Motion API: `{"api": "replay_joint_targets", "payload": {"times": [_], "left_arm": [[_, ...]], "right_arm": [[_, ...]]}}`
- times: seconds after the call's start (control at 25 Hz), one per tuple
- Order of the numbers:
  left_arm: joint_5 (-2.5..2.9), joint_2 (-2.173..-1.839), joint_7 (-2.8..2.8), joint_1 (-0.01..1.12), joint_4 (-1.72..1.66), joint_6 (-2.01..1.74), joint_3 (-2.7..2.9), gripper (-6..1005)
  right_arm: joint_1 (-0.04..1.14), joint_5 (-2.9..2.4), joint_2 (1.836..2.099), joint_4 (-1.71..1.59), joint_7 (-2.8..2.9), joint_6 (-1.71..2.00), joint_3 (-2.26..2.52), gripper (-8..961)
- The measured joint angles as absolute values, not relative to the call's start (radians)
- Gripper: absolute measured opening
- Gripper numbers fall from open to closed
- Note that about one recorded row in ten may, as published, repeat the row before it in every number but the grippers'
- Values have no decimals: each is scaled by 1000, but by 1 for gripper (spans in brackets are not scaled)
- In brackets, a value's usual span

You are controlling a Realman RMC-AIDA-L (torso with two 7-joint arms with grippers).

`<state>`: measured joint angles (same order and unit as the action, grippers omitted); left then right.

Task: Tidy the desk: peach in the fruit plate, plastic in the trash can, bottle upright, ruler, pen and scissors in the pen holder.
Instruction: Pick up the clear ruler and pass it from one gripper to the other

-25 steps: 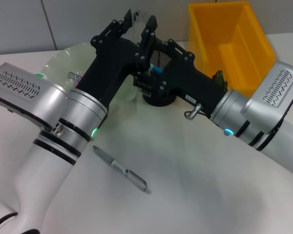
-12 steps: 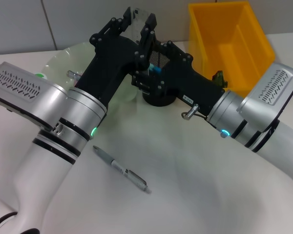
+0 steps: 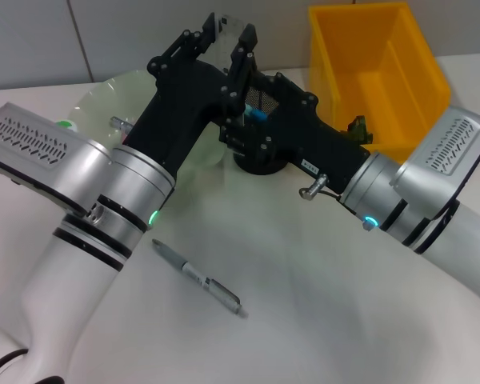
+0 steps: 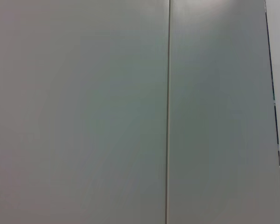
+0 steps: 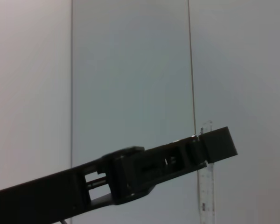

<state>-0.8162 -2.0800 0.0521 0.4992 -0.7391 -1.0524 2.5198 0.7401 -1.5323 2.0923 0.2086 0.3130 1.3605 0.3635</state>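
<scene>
Two robot arms reach forward over a white desk (image 3: 320, 304) and meet above a black mesh pen holder (image 3: 260, 156) standing near the far middle. The left tool (image 3: 224, 44) points up and away, its two black fingers (image 3: 244, 48) closed narrowly on a clear ruler (image 3: 222, 32) that stands upright between them above the pen holder. In the right wrist view the same ruler (image 5: 206, 186) appears as a thin clear strip with printed marks, clamped between the fingers of the left tool, with a pale wall far behind. The right tool (image 3: 238, 128) comes in from the right side, low, just beside the ruler and over the rim of the pen holder; its fingers, among the black linkages, are apart, and it seems to touch or nearly touch the ruler's lower part. Something blue (image 3: 258, 114) pokes out of the pen holder. A silver pen (image 3: 198, 278) lies alone on the near desk, well apart from both arms. A pale green fruit plate (image 3: 104, 96) sits at far left, partly behind the left arm, and a yellow trash can (image 3: 376, 64) stands at far right
</scene>
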Motion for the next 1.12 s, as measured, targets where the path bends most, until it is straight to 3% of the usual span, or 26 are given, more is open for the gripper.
{"api": "replay_joint_targets", "payload": {"times": [0.24,0.76,1.0,1.12], "left_arm": [[-815,-2080,54,499,-739,-1052,2522,480],[-814,-2080,54,500,-732,-1052,2527,491],[-815,-2080,54,501,-732,-1052,2529,496],[-815,-2080,54,500,-733,-1052,2530,499]], "right_arm": [[736,-1529,2092,210,315,1370,363,709],[744,-1528,2092,219,315,1374,361,261],[744,-1532,2092,223,315,1376,348,123],[744,-1534,2092,223,315,1376,348,120]]}}
